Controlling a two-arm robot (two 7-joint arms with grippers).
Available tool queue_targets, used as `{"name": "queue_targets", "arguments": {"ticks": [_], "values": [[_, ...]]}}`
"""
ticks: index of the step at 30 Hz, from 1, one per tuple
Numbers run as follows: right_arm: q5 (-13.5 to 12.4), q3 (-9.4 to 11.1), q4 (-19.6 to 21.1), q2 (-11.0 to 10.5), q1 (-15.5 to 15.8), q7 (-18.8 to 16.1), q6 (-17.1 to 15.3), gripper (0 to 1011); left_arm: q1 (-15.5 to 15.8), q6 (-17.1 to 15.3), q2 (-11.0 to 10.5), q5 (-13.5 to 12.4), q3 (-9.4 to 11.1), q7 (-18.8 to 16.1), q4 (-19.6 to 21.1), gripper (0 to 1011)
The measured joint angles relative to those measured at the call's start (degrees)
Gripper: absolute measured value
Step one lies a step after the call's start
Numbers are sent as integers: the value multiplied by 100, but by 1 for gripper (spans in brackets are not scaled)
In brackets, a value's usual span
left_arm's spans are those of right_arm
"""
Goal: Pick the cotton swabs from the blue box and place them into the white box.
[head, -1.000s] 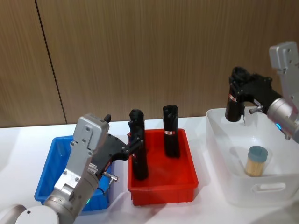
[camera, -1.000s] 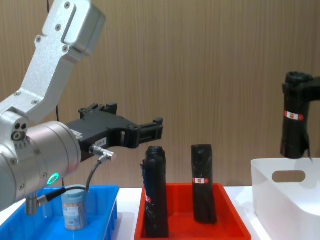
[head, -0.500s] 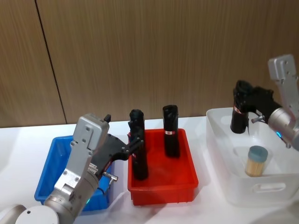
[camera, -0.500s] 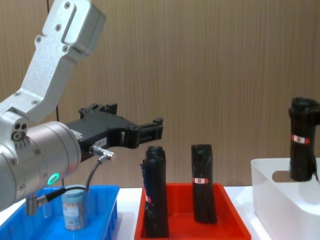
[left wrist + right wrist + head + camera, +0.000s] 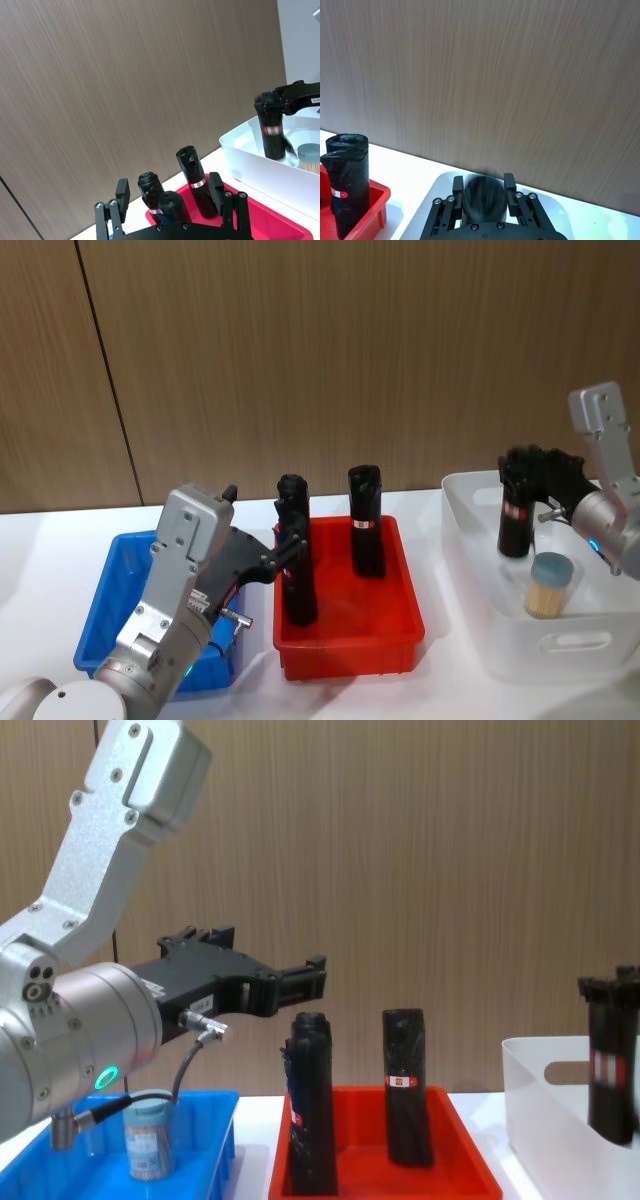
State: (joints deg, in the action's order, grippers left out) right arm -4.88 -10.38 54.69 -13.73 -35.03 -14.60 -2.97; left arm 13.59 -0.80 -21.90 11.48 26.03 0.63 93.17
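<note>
One cotton swabs jar (image 5: 148, 1137) stands in the blue box (image 5: 108, 592), under my left arm. My left gripper (image 5: 284, 552) hovers open and empty above the gap between the blue box (image 5: 216, 1122) and the red bin, its fingers (image 5: 122, 192) spread wide. Another cotton swabs jar (image 5: 551, 584) stands inside the white box (image 5: 558, 651). My right gripper (image 5: 521, 476) is opening around a black roll (image 5: 514, 521) with a red-white label. It is letting go of the roll, upright with its lower end inside the white box (image 5: 541, 1102), just beside that jar.
A red bin (image 5: 351, 641) sits between the two boxes and holds three upright black rolls (image 5: 297, 565), (image 5: 366, 521), (image 5: 172, 203). A wooden wall stands close behind the white table (image 5: 40, 570).
My right gripper has come down with the black roll, from above the white box's rim to down inside it. The left arm has stayed still.
</note>
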Motion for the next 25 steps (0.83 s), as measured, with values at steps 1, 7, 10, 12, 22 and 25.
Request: {"name": "queue_targets", "arguments": {"ticks": [1,7,10,12,22,25], "values": [[0,0,-14,1,-4,-2,4,505,0,0,0,0,0,0,0,1004],[-21,6,-65,2,-11,-30,21,684,0,0,0,0,0,0,0,1004],[-27,10,-61,-2,-9,-38,22,744,0,0,0,0,0,0,0,1004],[-35,17,-29,-8,4,-52,22,834,0,0,0,0,0,0,0,1004],[-75,33,68,-24,55,-83,7,1002,0,0,0,0,0,0,0,1004],[-80,35,84,-27,65,-89,3,1001,0,0,0,0,0,0,0,1004]]}}
